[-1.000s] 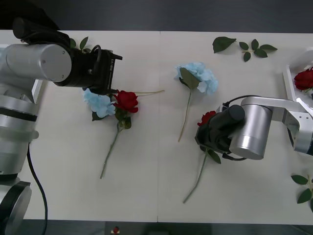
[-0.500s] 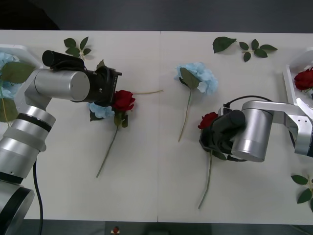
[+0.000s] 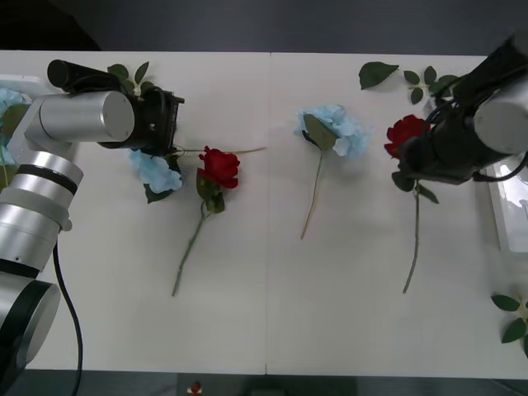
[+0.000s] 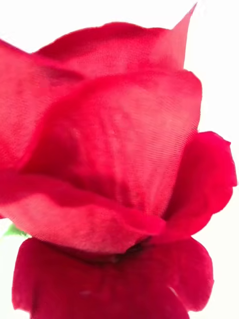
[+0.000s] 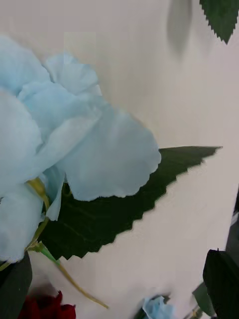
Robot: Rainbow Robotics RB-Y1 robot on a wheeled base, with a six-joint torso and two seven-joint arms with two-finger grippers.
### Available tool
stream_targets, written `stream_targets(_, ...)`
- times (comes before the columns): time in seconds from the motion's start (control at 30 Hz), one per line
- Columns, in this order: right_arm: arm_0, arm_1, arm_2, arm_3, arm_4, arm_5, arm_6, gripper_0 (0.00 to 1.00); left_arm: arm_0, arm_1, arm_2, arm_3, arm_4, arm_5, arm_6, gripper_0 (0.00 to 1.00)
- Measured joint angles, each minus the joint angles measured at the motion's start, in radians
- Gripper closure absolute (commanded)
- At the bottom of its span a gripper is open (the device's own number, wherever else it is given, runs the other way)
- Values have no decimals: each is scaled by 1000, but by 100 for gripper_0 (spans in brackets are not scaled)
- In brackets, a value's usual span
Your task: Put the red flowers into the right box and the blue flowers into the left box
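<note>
My right gripper (image 3: pixel 415 158) is shut on a red flower (image 3: pixel 406 132) (image 4: pixel 114 164) near the table's far right, its stem hanging down toward me. The right box (image 3: pixel 497 216) shows at the right edge, mostly hidden behind that arm. My left gripper (image 3: pixel 159 136) is open over a blue flower (image 3: pixel 153 171) (image 5: pixel 64 139) at the far left, near the left box (image 3: pixel 25 81), where a pale blue bloom (image 3: pixel 5 99) lies. A second red flower (image 3: pixel 219 165) lies just right of the blue one under my left gripper. Another blue flower (image 3: pixel 337 129) lies mid-table.
Loose green leaf sprigs lie at the far right (image 3: pixel 378 74) (image 3: pixel 432 82), at the near right edge (image 3: pixel 513 318) and behind the left arm (image 3: pixel 128 74). A seam runs down the middle of the white table (image 3: pixel 269 313).
The right arm has lifted its red flower off the table and carried it right and farther away. The left arm has shifted the blue flower left, nudging the neighbouring red flower.
</note>
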Motion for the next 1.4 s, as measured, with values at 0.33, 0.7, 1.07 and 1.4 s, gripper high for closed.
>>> stream_targets(0.33,-2,-62,-194,296,77,84,500,100,-3,0,-49,72,8,-35,-129,0)
stream_targets(0.7,-72,-34,-235,636,356,-54,756,100,-5,0,-120,113,1,-94,-129,0)
stream_targets(1.07,-72,82,-270,871,570,-265,757,96,-5,2,-121,142,-30,-123,-131,78)
stream_targets(1.4,-72,113,-270,947,599,-331,757,4,-5,6,-121,173,-39,-161,-151,100)
